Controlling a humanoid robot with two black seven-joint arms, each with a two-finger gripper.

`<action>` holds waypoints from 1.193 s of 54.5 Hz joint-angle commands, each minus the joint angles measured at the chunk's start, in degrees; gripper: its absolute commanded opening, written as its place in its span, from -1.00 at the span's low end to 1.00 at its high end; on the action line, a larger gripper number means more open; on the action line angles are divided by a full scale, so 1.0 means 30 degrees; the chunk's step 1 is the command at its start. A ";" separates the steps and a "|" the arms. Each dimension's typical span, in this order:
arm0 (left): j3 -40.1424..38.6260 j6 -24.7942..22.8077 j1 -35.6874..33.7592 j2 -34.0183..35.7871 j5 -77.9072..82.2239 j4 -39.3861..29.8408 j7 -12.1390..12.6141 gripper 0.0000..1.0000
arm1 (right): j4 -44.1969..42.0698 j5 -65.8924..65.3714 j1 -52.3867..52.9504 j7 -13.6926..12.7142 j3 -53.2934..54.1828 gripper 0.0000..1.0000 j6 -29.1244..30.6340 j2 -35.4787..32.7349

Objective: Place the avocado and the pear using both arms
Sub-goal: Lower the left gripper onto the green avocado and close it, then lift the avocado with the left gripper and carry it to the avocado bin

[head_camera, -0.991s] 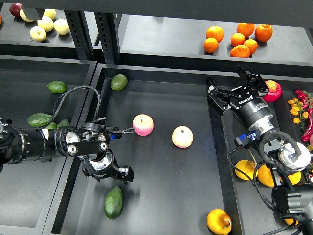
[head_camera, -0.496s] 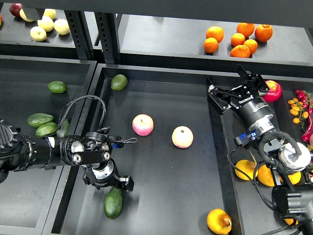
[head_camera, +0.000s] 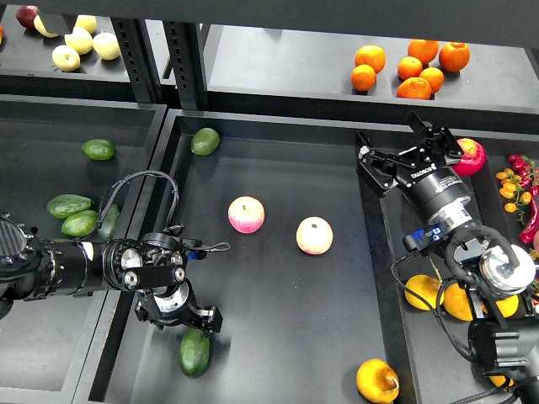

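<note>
Left hand (head_camera: 187,324) spread wide just above the avocado (head_camera: 194,352); off-centre closing rolls it away (smooth skin). Right hand (head_camera: 410,156) wide, empty.

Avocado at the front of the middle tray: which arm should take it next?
Left. The left gripper hangs right above the avocado, almost touching its top. The right gripper is far off, up by the tray's right wall, near the red apple.

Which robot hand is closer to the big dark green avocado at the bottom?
The left. The left gripper hovers just above the avocado in the middle tray. The right gripper is far off, up by the tray's right edge.
</note>
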 commanded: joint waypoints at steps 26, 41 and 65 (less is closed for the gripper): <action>-0.0002 0.0003 0.0058 -0.0278 -0.0176 -0.0029 0.0002 0.97 | -0.0030 -0.0001 0.0000 -0.0001 -0.0018 0.99 -0.0002 0.0000; -0.0002 0.0003 0.0205 -0.0278 -0.0293 -0.0088 0.0002 0.95 | -0.0030 -0.0001 0.0000 -0.0001 0.0011 0.99 -0.0002 0.0000; 0.0465 0.0003 0.0381 -0.0366 -0.2750 0.0000 0.0002 0.07 | -0.0059 -0.0001 0.0000 -0.0001 0.0011 0.99 -0.0002 0.0000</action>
